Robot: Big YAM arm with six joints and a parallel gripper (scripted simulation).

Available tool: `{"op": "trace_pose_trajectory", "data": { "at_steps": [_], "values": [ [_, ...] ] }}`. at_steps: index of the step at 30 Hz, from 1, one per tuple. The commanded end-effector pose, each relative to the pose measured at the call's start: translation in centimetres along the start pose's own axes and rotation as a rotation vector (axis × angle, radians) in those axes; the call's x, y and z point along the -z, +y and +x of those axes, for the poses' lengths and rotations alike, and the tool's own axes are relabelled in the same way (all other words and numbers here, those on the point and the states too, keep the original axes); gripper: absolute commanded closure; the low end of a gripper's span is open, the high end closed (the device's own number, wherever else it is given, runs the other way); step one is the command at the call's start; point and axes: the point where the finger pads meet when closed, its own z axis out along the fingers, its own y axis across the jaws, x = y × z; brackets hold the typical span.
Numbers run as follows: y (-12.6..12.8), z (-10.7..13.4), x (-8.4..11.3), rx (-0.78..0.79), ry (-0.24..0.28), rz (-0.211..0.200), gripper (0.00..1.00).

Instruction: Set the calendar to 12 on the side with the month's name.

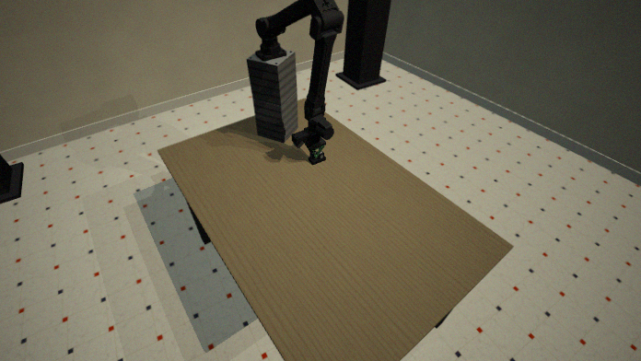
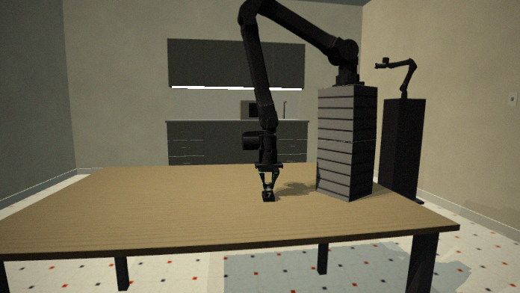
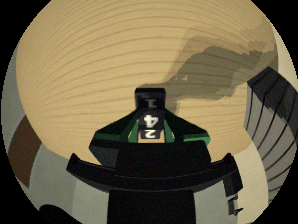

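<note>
My gripper (image 1: 317,155) (image 2: 268,185) (image 3: 151,121) points down, with its green-edged fingers on both sides of a dark cube (image 3: 150,121) that shows a white 4 and a 2 in the wrist view. It looks shut on this cube. Just beyond it in the wrist view is a dark block face (image 3: 150,103) with a faint 1. In the exterior view a white 7 shows on a dark cube face (image 2: 269,194) just below the fingertips. The dark tray is hard to tell from the cubes. The month name's side cannot be read.
The wooden table (image 1: 350,230) (image 2: 168,217) lies under the gripper. The grey ribbed pedestal (image 1: 275,97) (image 2: 334,142) (image 3: 274,120) that carries the arm stands close by, to the right in the exterior view and the wrist view. The arm's shadow falls between them.
</note>
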Motion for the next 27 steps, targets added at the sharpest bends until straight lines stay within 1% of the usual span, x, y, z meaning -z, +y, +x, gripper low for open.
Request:
{"op": "trace_pose_trajectory", "data": {
  "at_steps": [1,11,27],
  "values": [
    [-0.37,-0.66,0.04,-0.005,-0.005,0.003,0.75],
    [0.1,-0.61,0.08,-0.005,-0.005,0.003,0.75],
    [0.12,-0.61,0.08,-0.005,-0.005,0.003,0.75]
  ]
}}
